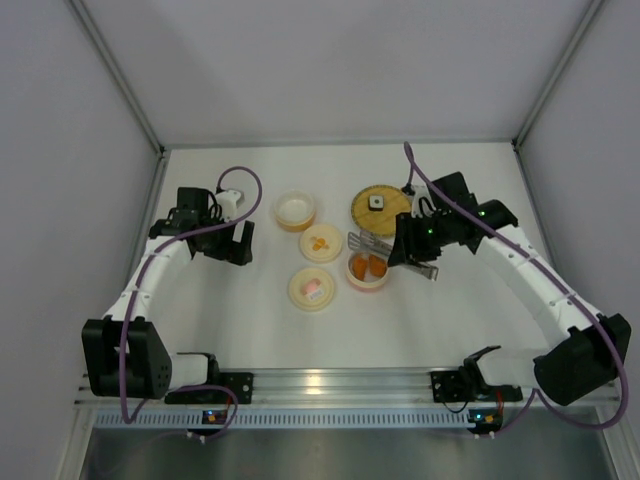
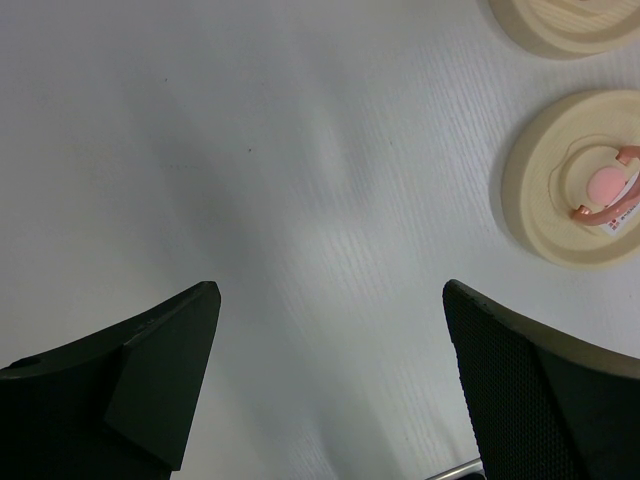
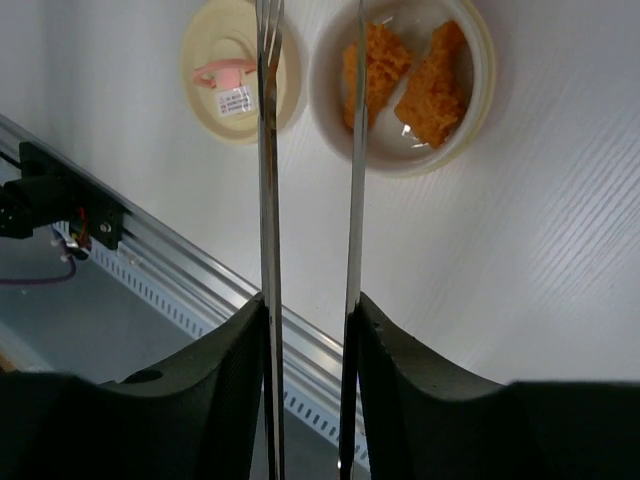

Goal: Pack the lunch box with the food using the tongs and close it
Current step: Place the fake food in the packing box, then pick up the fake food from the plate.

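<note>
On the left, the left tool (image 2: 330,295) hangs wide open over the white tabletop (image 2: 300,150), gripping nothing, near the round cream lid with the pink mark (image 2: 560,180). Packing looks midway to me: two orange food chunks (image 3: 435,85) lie in the round cream bowl (image 3: 405,165), and the tiny white-and-dark cube (image 1: 375,201) sits on the woven yellow plate (image 1: 395,213). The right tool (image 3: 311,305) clamps the slim grey metal tongs (image 3: 268,180) over that bowl, their arms slightly parted and their tips unclear. Next, I'd guess: reach for the cube and pinch gently.
</note>
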Available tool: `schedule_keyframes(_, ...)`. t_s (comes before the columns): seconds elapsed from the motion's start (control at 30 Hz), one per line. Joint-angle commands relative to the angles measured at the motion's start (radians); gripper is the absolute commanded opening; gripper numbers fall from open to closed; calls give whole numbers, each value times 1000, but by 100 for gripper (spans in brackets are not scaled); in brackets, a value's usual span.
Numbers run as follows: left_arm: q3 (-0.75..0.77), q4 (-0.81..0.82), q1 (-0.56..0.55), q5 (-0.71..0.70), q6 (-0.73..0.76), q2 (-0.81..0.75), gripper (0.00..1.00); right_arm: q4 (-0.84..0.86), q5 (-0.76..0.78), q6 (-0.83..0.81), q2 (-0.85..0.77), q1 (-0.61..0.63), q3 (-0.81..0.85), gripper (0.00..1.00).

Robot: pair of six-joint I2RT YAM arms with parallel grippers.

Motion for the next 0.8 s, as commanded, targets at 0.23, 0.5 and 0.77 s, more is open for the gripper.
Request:
schedule_keyframes(0.23, 22, 4, -2, 7, 22, -17, 98, 56, 141, -140, -49, 14, 142, 31)
schedule_keyframes(0.5, 32, 14, -2, 15, 14, -8, 98, 130, 370, -280, 4, 14, 206, 32)
schedule_keyframes(0.77, 31, 24, -2, 19, 13, -2, 98, 150, 431, -297, 174, 7, 280, 40)
